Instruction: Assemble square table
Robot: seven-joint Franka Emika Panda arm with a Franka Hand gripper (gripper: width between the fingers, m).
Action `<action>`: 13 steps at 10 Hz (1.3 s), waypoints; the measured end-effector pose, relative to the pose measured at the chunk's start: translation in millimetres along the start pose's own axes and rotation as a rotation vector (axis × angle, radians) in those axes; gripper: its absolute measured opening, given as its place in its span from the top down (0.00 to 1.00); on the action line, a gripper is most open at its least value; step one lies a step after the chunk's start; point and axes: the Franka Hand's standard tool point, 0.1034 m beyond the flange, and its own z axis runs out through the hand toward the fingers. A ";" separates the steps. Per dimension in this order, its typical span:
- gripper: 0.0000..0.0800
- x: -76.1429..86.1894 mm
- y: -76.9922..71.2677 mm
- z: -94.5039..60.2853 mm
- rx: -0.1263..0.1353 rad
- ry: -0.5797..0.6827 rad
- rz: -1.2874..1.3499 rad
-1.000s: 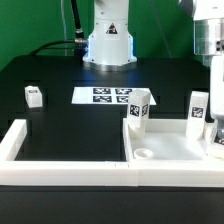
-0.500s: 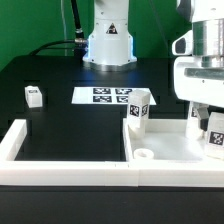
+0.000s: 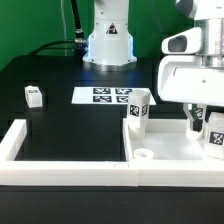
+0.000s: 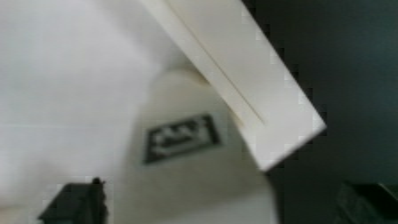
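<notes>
- Between the pincer's (image 3: 201, 124) two dark fingers (image 3: 192, 120) there is a clear gap. The jaws stand wide apart and grip nothing. In the wrist view the pincer (image 4: 217, 205) appears only as two black tips at opposite edges of the picture.
- Directly above the pincer, the arm's smooth white wrist housing (image 3: 195, 70) points straight down, with the fingers vertical.
- Just below the fingertips, a small boxy white leg block (image 3: 215, 140) stands upright with a black-and-white tag on its face. I cannot tell whether it touches the fingers.
- Beneath the pincer, the wrist view shows a long, straight-edged white bar (image 4: 240, 80) lying aslant. It is blurred.
- Under the pincer and spreading toward the exterior view's left, the square slab (image 3: 172, 148) lies flat. It is glossy white plastic with a raised rim and a round corner hole (image 3: 145, 155).
- Beyond the slab's far corner on that side, a second leg block (image 3: 138, 108) stands upright.
- Well apart from the pincer, the flat marker board (image 3: 108, 96) lies on the matte black table (image 3: 60, 130).
- Farthest out are a third leg block (image 3: 33, 96) and the white border wall (image 3: 20, 140).
</notes>
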 end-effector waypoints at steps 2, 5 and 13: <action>0.32 -0.2 0.4 0.4 -0.001 0.000 0.038; 0.63 -1.7 8.4 2.4 -0.026 -0.016 0.223; 0.64 -8.7 1.4 4.7 0.008 -0.066 1.202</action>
